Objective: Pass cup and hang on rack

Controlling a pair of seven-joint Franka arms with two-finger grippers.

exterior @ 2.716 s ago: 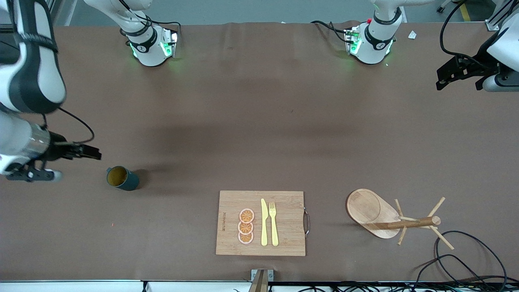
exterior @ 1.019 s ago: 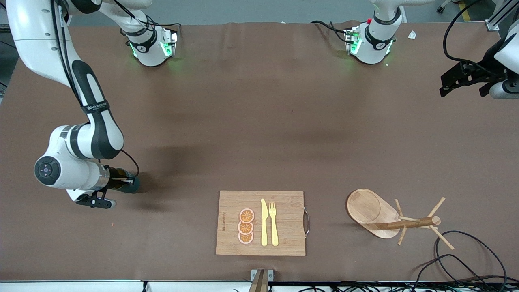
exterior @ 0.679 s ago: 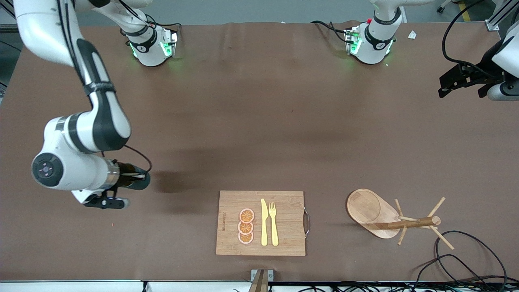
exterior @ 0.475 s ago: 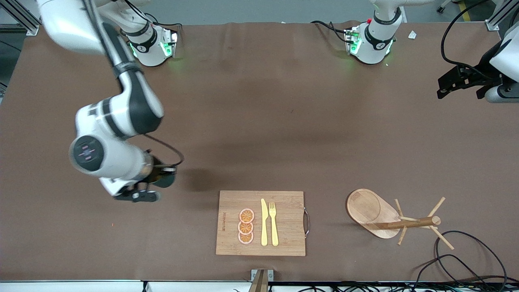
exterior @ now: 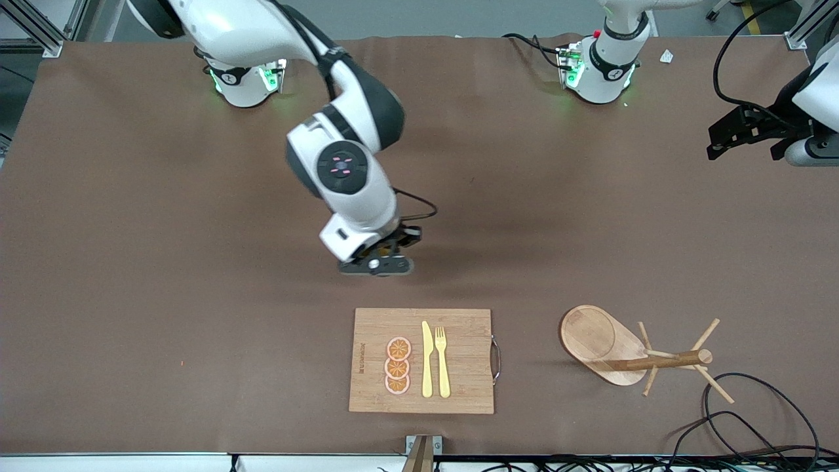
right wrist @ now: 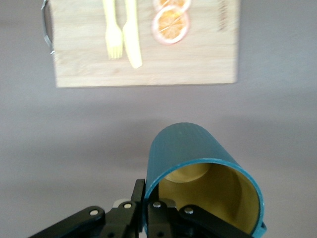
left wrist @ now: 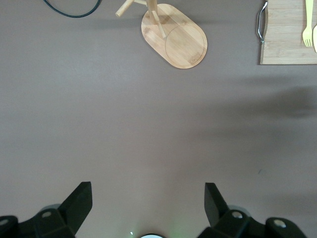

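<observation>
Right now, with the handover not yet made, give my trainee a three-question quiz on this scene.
1. True or false: the right gripper has its jaws shut on the rim of the cup.
2. What lies on the cutting board? A) spoon and lemon B) knife, fork and orange slices C) nothing
3. Fill in: the left gripper, jaws ____, waits over the table at the left arm's end, with the rack nearer the front camera.

Key: 1 true. 2 B. 3 open.
</observation>
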